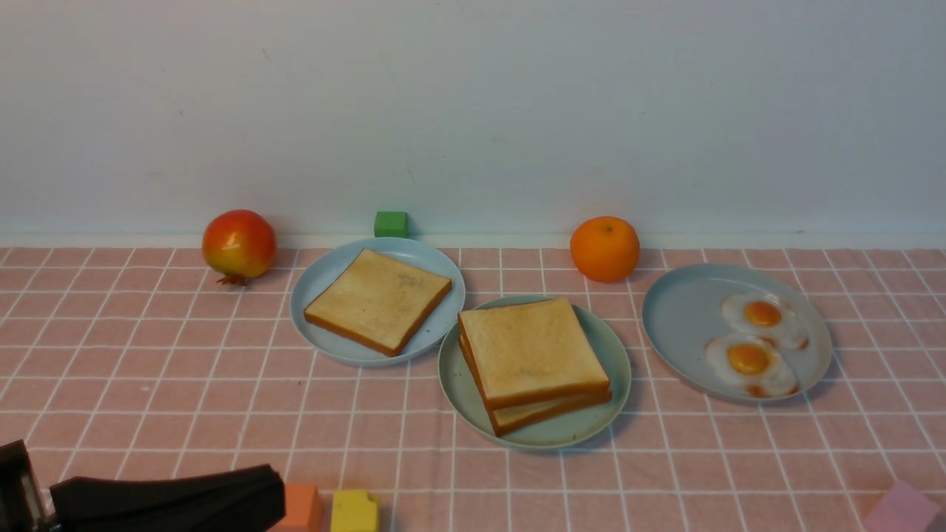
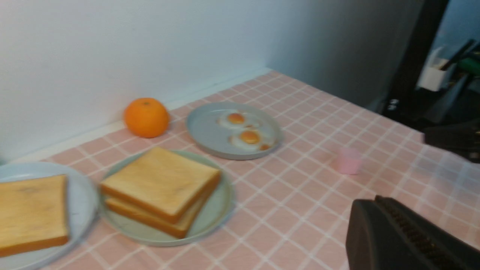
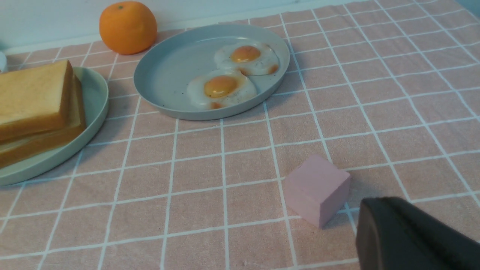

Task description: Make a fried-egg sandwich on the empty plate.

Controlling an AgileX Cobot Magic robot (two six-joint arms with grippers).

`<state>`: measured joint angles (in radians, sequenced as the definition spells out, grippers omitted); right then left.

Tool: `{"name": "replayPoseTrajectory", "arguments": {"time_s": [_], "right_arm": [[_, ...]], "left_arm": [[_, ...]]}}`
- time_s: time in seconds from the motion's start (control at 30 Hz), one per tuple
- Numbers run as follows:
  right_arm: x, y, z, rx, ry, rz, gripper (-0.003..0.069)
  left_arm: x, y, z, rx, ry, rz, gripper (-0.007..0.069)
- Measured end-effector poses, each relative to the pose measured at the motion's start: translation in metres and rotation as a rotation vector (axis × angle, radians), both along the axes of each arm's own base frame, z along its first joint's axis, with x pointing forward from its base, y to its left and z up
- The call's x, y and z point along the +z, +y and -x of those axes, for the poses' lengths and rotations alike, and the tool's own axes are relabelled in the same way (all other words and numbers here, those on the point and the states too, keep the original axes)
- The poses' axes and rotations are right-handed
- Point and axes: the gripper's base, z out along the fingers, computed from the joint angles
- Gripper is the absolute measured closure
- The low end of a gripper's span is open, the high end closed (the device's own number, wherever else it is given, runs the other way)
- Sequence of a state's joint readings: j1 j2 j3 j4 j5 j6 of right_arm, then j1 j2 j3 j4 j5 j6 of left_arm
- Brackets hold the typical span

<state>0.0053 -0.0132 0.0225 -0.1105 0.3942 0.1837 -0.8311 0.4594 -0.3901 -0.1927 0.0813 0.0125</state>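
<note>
In the middle of the table stands the mint-green plate [image 1: 617,369] with two toast slices [image 1: 528,347] stacked on it, the upper one slightly askew. Only crust edges show between them. A third toast slice [image 1: 377,299] lies on the pale blue plate [image 1: 325,277] to its left. Two fried eggs [image 1: 748,360] lie on the grey-blue plate [image 1: 680,318] at the right. My left gripper [image 1: 279,488] is raised high at the near left edge, shut and empty, far from the plates. My right gripper [image 3: 375,204] is out of the front view; in its wrist view it is shut and empty beside a pink block [image 3: 317,189].
A red fruit [image 1: 239,245], a green block [image 1: 390,223] and an orange [image 1: 604,248] stand along the back wall. Orange [image 1: 299,508] and yellow [image 1: 355,511] blocks sit at the near edge by the left gripper. The pink block [image 1: 902,510] is at the near right.
</note>
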Motion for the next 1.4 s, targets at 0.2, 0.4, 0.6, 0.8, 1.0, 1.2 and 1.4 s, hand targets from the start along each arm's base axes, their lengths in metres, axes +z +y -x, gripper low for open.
{"name": "replayPoseTrajectory", "arguments": {"time_s": [0.2,0.4,0.6,0.8,1.0,1.2,1.4], "right_arm": [[0.0,0.0,0.0,0.0,0.0,0.0,0.0645],[0.0,0.0,0.0,0.0,0.0,0.0,0.0643],[0.0,0.0,0.0,0.0,0.0,0.0,0.064],[0.0,0.0,0.0,0.0,0.0,0.0,0.0636],[0.0,0.0,0.0,0.0,0.0,0.0,0.0629],[0.0,0.0,0.0,0.0,0.0,0.0,0.0624],[0.0,0.0,0.0,0.0,0.0,0.0,0.0617]], "left_arm": [[-0.045,0.039,-0.005,0.373,0.074,0.069,0.0612],[-0.106,0.068,0.011,0.701,0.151,0.099,0.0612],[-0.128,0.073,0.017,0.791,0.266,0.06,0.0612],[-0.129,0.072,0.017,0.793,0.283,0.087,0.0612],[-0.129,0.072,0.017,0.791,0.291,0.101,0.0612],[-0.128,0.072,0.017,0.791,0.291,0.102,0.0612],[-0.128,0.072,0.017,0.791,0.291,0.102,0.0612]]}}
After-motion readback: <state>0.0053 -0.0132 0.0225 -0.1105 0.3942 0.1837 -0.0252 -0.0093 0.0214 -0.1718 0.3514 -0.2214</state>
